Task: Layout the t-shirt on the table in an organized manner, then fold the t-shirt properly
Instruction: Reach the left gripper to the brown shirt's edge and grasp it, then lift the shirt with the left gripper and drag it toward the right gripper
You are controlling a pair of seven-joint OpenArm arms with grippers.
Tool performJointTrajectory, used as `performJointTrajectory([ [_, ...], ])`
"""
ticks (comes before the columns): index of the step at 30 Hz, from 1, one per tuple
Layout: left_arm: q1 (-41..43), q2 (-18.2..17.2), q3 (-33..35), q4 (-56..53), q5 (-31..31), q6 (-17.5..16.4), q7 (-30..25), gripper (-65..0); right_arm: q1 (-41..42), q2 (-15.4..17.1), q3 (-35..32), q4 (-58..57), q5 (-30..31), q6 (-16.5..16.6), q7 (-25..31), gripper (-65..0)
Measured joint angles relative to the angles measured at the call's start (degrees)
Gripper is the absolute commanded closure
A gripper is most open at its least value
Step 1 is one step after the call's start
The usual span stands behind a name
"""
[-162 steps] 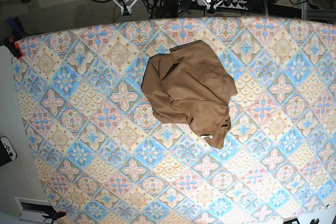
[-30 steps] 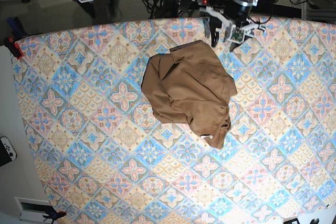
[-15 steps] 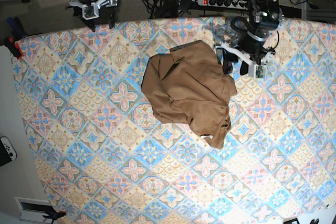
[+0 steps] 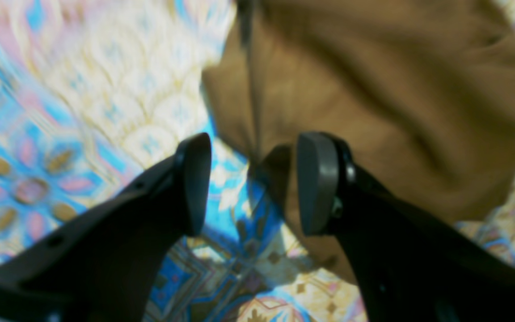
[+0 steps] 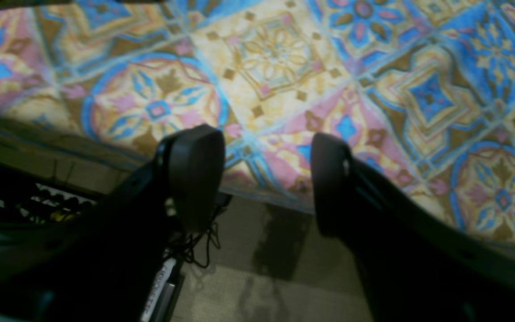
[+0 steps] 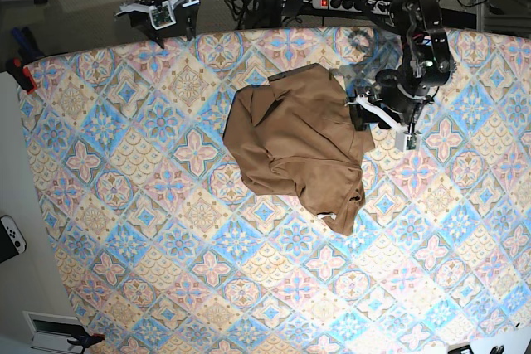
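The tan-brown t-shirt (image 6: 290,143) lies crumpled in a heap at the middle of the table (image 6: 166,230), with a bit of white label near its front tip. My left gripper (image 6: 382,124) is part open and raised above the shirt's right edge. In the left wrist view the left gripper (image 4: 253,183) straddles the hem of the t-shirt (image 4: 373,89), one finger (image 4: 315,179) over the cloth, the other over bare table (image 4: 83,112). My right gripper (image 6: 159,16) is open and empty over the table's far left edge, apart from the shirt; it also shows in the right wrist view (image 5: 266,179).
The table's far edge (image 5: 257,192) runs under the right gripper, with floor and cables (image 5: 195,250) beyond. A power strip and wires (image 6: 348,2) lie behind the table. A white game controller (image 6: 10,238) and a red clamp (image 6: 21,72) sit at the left side.
My left arm has risen and moved from the far edge to the shirt's right edge, gripper part open. My right arm has shifted slightly right along the far edge. The shirt has not moved.
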Motion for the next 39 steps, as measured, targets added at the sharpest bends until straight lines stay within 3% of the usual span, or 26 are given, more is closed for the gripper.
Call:
performJointTrajectory([
  [5,-2.43,-0.02,0.66,-6.12,-0.11,-0.48,-0.28,-29.5,3.26,-0.04,0.02,-0.22,-0.02,0.22,-0.13,-33.0],
  [7,-2.64,-0.17,2.16,-6.84,0.39,-3.02,-0.44,-27.2,4.9,-0.07,0.2,-0.15,-0.02,-0.02,0.11,-33.0],
  [10,-2.62,0.22,3.58,-6.78,-0.09,-6.1,-0.31,-16.6,6.43,-0.02,0.31,-0.2,-0.04,0.02,0.0,-33.0],
  [14,-2.64,1.25,3.8,-6.78,0.61,-6.29,-0.31,-0.8,7.37,-0.04,0.31,-0.15,-0.02,0.02,0.15,-33.0],
  [15,-2.64,1.46,3.8,-6.78,0.61,-6.29,-0.28,0.0,7.08,-0.04,0.31,-0.17,-0.02,0.0,0.09,-33.0],
  [22,-1.2,1.22,3.85,-1.9,0.42,-6.32,1.16,0.0,6.97,-0.04,0.33,-0.17,-0.02,0.07,0.17,-33.0],
  [29,-0.92,0.76,3.82,7.61,0.39,-6.95,11.13,0.0,6.99,-0.02,0.39,-0.17,-0.02,0.02,0.0,-33.0],
  [32,-1.22,-1.36,6.97,9.05,0.31,-10.86,14.99,0.0,6.99,-0.04,0.35,-0.17,-0.02,0.0,0.0,-33.0],
  [36,-1.73,-2.19,10.38,11.39,-0.04,-14.43,15.08,0.0,7.02,-0.04,0.37,-0.17,-0.02,0.02,-0.02,-33.0],
  [39,-1.66,-4.48,17.27,11.17,0.83,-20.06,15.54,0.0,6.99,-0.11,0.42,-0.17,-0.02,0.0,-0.02,-32.9],
])
